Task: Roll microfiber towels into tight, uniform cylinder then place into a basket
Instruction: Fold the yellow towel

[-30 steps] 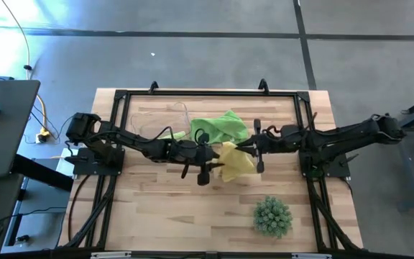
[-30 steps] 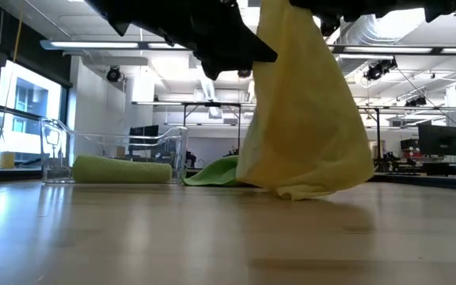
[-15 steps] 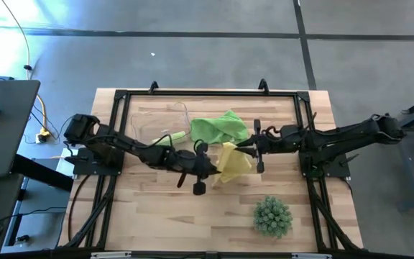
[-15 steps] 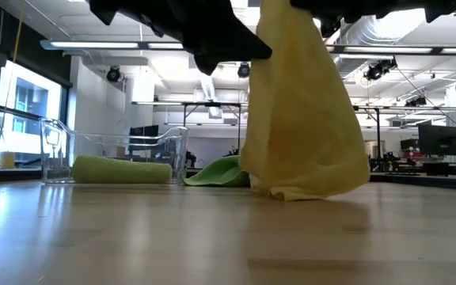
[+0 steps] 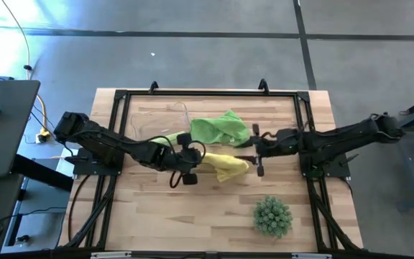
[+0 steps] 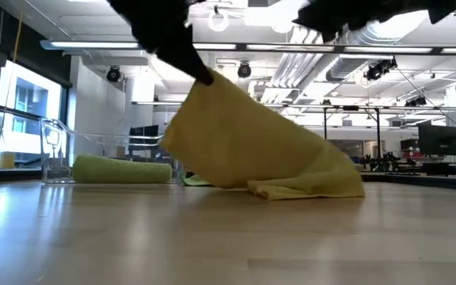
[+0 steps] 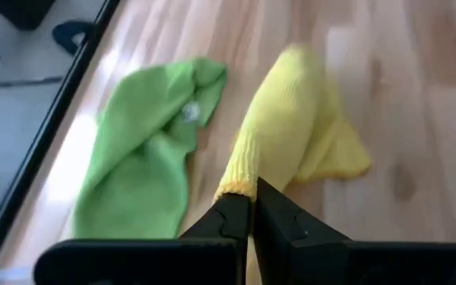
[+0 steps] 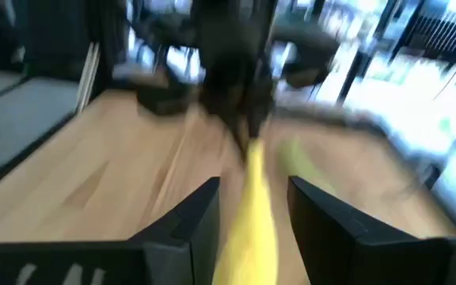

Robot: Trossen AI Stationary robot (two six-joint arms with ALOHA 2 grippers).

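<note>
Since the earlier frame I had dragged the yellow towel [image 5: 225, 166] leftward, my left gripper [image 7: 252, 207] pinching one corner to spread it flat; my right gripper [image 5: 253, 153] had spread its fingers, releasing it; it lay just beside the green towel [image 5: 218, 127], its far end on the table [image 5: 149, 216].

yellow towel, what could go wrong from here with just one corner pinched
The left tool is shut on one corner of the yellow towel, the rest trailing on the table; it may slip out or bunch instead of lying flat for rolling. The loose green towel lies right beside it, so dragging could snag it. The right tool stands open with yellow cloth below its fingers, so it might catch the towel.
</note>
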